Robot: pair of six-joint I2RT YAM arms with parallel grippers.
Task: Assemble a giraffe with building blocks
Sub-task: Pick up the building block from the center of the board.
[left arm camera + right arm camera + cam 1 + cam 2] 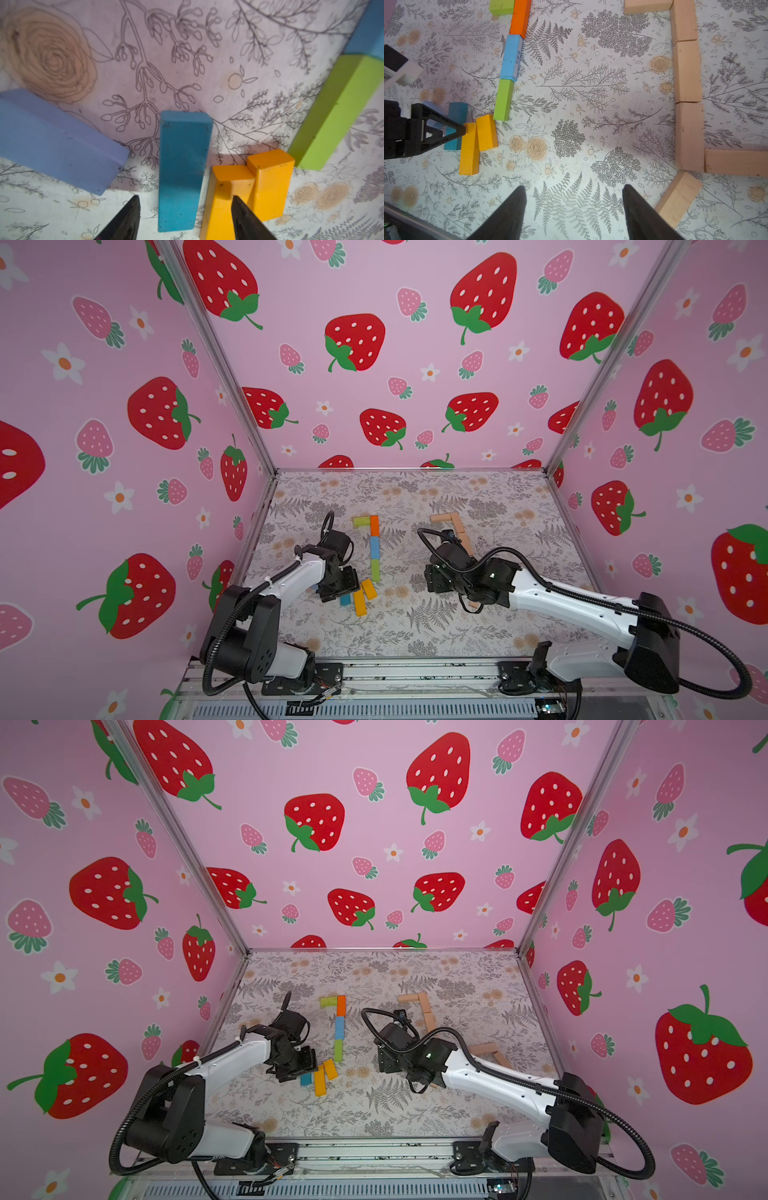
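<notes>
Left claw point(185, 197): down low over the table point(415, 635), fingers apart, one on each side of the teal block point(182, 162). There's a gap showing on both sides, so no grip.
Teal block: lying flat at the front left of the table, long axis running straight in between the fingers.
Yellow blocks point(270, 182): two of them, pressed side to side and offset lengthwise, just beside the teal block. One sits partly behind a finger in the left wrist view.
Lilac block point(58, 141): on the teal block's other side, angled, not touching it.
Coloured line: in both top views the orange block point(374, 525), light blue block point(375, 547) and green block point(375, 570) run end to end in one straight column. The lime block point(361, 521) butts against the orange one's side at the far end.
Green block, near end: just beside a corner of one yellow block.
Right claw point(574, 187): hanging over bare table between the coloured line and the tan blocks point(687, 70), fingers apart, nothing between them.
Tan blocks: three end to end in a column, one set across the far end, one across the near end, one more slanting off below — the right arm hides part of this in the top views.
</notes>
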